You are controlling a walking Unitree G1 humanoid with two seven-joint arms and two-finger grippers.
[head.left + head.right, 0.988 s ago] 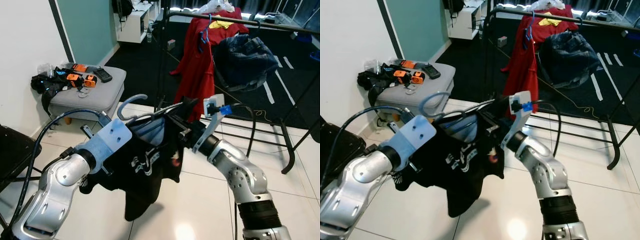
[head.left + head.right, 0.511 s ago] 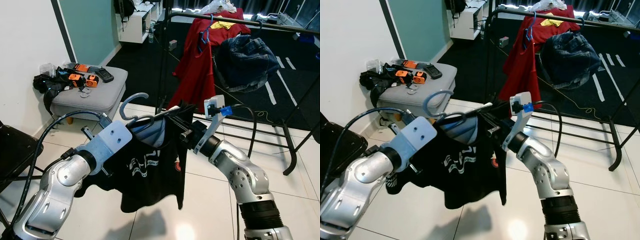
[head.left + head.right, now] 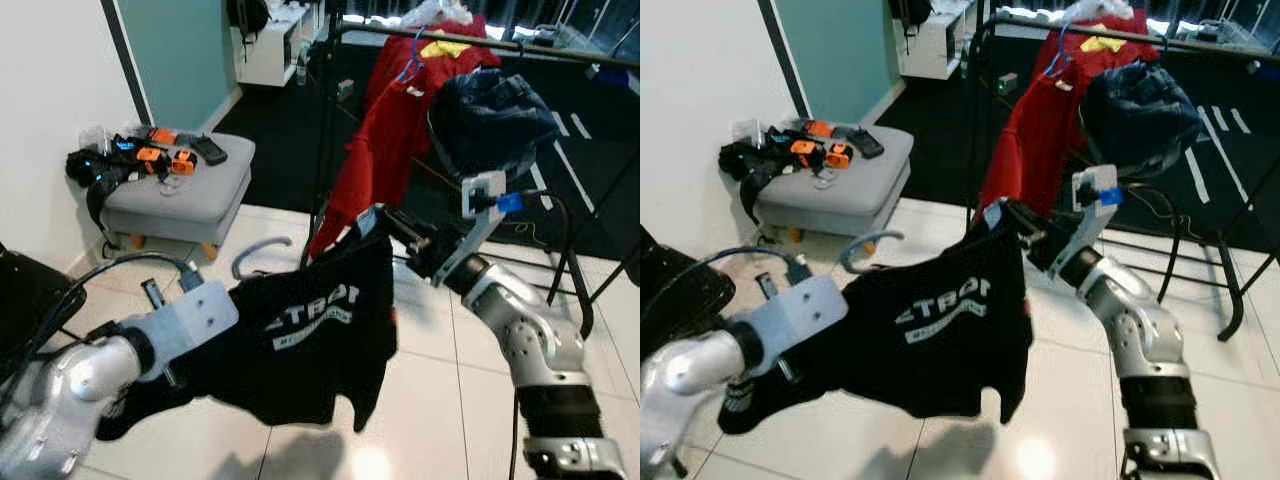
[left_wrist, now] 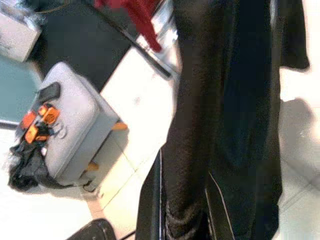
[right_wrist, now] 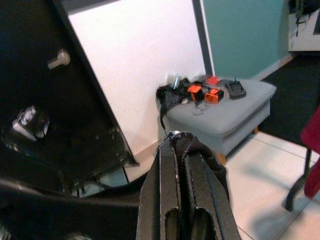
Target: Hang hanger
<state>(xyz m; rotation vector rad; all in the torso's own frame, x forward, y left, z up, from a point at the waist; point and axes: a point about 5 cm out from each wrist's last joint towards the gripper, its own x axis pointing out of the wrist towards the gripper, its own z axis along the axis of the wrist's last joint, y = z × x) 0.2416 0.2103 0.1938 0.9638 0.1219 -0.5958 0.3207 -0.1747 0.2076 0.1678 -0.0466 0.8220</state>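
A black T-shirt [image 3: 310, 340] with white print hangs on a grey hanger whose hook [image 3: 256, 251] sticks out by its collar. The shirt is stretched almost flat between my two arms. My right gripper [image 3: 378, 222] is shut on the shirt's far shoulder, just below the red garment [image 3: 385, 120]; the right wrist view has its fingers [image 5: 167, 165] pinching black cloth. My left gripper [image 4: 182, 200] holds the near side of the shirt, with cloth filling the gap between its fingers. The black clothes rail [image 3: 480, 40] runs across the back, above and beyond the right gripper.
Dark jeans [image 3: 490, 115] hang on the rail beside the red garment. A grey stool [image 3: 190, 190] with orange-and-black gear [image 3: 150, 155] stands at the left by the white wall. A black chair [image 3: 25, 290] sits at the near left. The rack's lower bars [image 3: 560, 270] cross the floor at right.
My right gripper has swung to the right toward the rail, pulling the shirt out flat. My left arm has dropped lower and to the left.
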